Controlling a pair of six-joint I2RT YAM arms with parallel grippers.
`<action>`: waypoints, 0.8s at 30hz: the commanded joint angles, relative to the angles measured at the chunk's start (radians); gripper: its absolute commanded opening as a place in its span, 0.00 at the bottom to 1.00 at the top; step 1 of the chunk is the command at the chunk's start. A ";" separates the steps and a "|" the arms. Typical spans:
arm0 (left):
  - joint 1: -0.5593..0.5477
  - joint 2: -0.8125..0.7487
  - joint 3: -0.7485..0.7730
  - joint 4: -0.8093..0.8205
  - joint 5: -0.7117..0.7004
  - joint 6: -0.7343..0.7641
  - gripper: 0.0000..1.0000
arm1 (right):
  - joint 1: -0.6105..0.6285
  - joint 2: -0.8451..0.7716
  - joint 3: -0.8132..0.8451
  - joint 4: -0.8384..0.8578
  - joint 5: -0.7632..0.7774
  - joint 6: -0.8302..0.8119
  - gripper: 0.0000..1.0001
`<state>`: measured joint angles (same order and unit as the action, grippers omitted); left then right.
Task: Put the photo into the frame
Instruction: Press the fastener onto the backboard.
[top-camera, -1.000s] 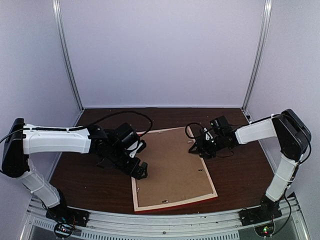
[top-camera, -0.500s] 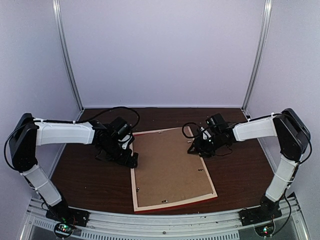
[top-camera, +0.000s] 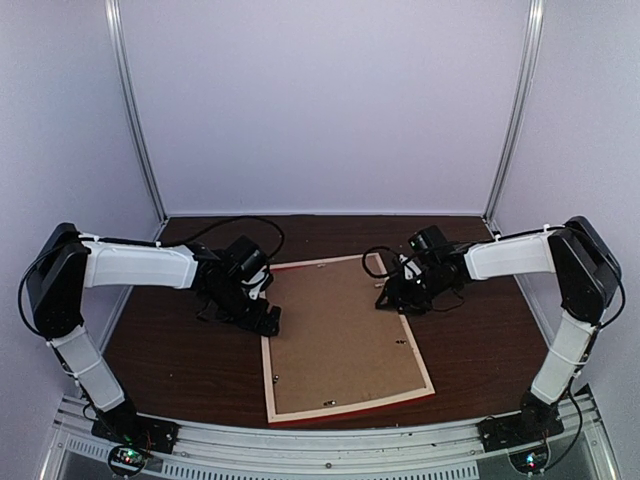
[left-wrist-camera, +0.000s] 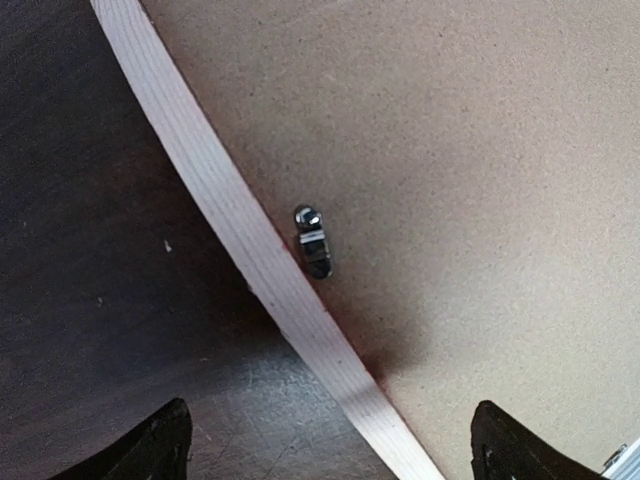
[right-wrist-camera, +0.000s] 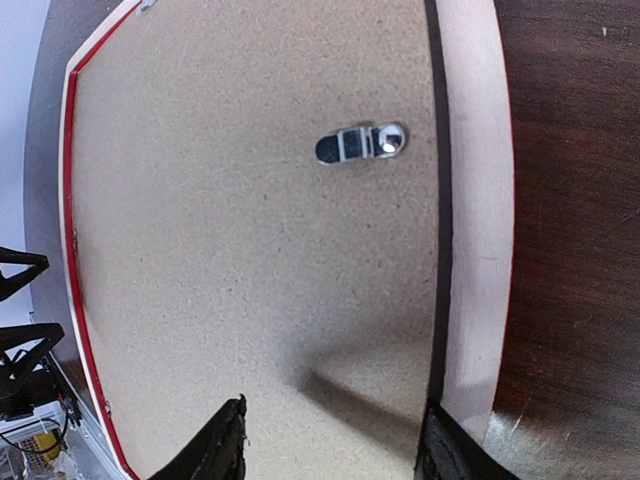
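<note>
Flat at the centre of the top view on a dark wooden table (top-camera: 180, 370), between pale lilac walls (top-camera: 320, 100): the frame (top-camera: 350, 404), pale back upward, filled by a brown backing board (top-camera: 335, 330) with small metal clips (left-wrist-camera: 313, 243). Over its left strip, left gripper (left-wrist-camera: 330, 450) spread wide, empty; over its right strip, right gripper (right-wrist-camera: 330, 445) partly parted, gripping nothing

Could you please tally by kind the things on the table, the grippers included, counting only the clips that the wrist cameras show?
Frame: 1
Backing board: 1
Metal clips: at least 4
Grippers: 2, the left gripper and the right gripper
Total: at least 8
</note>
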<state>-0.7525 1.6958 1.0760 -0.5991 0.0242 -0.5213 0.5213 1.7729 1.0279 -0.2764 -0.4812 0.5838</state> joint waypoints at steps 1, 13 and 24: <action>0.010 0.014 0.029 0.033 0.005 0.009 0.97 | 0.003 -0.057 0.024 -0.084 0.103 -0.042 0.58; 0.018 0.038 0.033 0.055 0.029 0.003 0.94 | 0.002 -0.096 0.028 -0.142 0.183 -0.079 0.58; 0.018 0.067 0.047 0.074 0.068 0.005 0.85 | 0.001 -0.073 0.002 -0.129 0.191 -0.084 0.54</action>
<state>-0.7422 1.7329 1.0885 -0.5648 0.0658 -0.5217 0.5220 1.7039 1.0409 -0.4103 -0.3141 0.5148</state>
